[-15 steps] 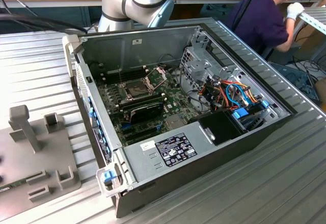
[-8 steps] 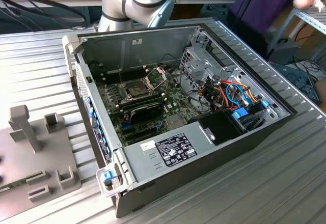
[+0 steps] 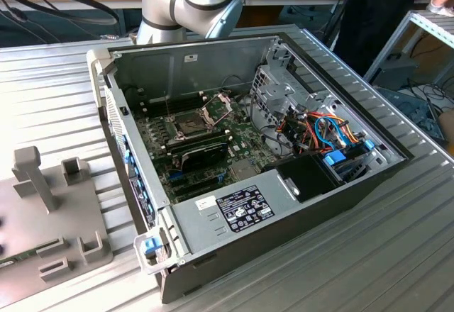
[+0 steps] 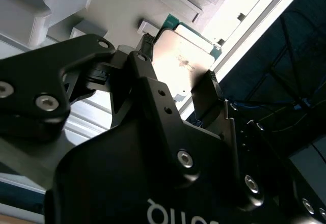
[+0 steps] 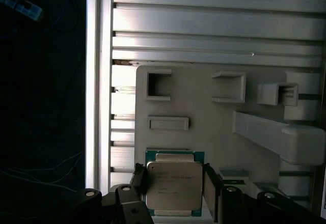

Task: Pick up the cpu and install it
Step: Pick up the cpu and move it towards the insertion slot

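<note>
The cpu (image 5: 173, 186) is a small square chip with a dull silvery top and a green rim. It is held in my gripper above a grey holder plate (image 5: 204, 132) on the ribbed table. In both wrist views my gripper (image 5: 173, 179) straddles it, with one black finger (image 5: 139, 180) on each side against its edges. The second wrist view shows the cpu (image 4: 181, 56) between the gripper (image 4: 178, 60) fingertips. The open computer case (image 3: 319, 205) lies in the exterior view, with the dark socket (image 3: 191, 122) and its raised metal frame (image 3: 218, 105) on the motherboard.
The holder plate (image 3: 42, 220) carries several raised blocks and a tall post (image 3: 35, 174) at the exterior view's left. The table edge (image 5: 99, 107) runs close beside the cpu. The arm's base (image 3: 188, 0) stands behind the case. A person (image 3: 397, 0) stands at the back right.
</note>
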{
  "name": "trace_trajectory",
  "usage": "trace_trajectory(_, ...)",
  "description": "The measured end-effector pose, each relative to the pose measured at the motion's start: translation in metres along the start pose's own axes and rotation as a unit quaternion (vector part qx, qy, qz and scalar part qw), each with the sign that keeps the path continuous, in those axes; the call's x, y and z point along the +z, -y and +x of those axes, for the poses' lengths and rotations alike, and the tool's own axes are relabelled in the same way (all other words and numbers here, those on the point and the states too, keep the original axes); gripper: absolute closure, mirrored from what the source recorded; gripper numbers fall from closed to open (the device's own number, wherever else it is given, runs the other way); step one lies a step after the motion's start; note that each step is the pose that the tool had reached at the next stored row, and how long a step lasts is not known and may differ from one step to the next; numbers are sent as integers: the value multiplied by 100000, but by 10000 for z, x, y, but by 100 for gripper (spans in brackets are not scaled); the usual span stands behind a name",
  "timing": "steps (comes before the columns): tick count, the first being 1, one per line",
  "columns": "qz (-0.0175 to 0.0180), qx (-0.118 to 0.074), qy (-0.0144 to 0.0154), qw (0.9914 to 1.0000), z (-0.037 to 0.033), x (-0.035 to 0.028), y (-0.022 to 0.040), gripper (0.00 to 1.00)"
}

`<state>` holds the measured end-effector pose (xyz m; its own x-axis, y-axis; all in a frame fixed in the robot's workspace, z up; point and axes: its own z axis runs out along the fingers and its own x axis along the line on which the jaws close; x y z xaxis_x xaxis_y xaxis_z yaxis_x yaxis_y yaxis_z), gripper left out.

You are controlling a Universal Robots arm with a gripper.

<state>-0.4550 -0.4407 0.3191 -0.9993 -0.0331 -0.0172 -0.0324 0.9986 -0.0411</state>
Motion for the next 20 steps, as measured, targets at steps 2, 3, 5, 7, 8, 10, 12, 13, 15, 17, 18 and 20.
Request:
trace_trajectory(2,1,0,-1,100000,0,0,0,45)
trace_trajectory(3,-2,1,0,100000,0,0,0,45)
trace_trajectory(5,0,0,1,100000,0,-1,0,45)
trace_trajectory(7,0,-1,1,100000,0,-1,0,45)
trace_trajectory(8,7,1,-7,100000,0,-4,0,45)
trace_trajectory(10,16,-2,-15,100000,-1,-19,1,45)
trace_trajectory(12,11,-2,-8,100000,-1,-49,2,45)
trace_trajectory(13,12,-2,-7,100000,-1,-65,3,45)
trace_trajectory(15,7,-2,2,100000,-2,-91,4,45)
trace_trajectory(17,10,1,0,100000,-2,-118,5,45)
trace_trajectory(18,12,1,-3,100000,-2,-134,6,45)
trace_trajectory(20,9,-2,3,100000,-3,-162,7,45)
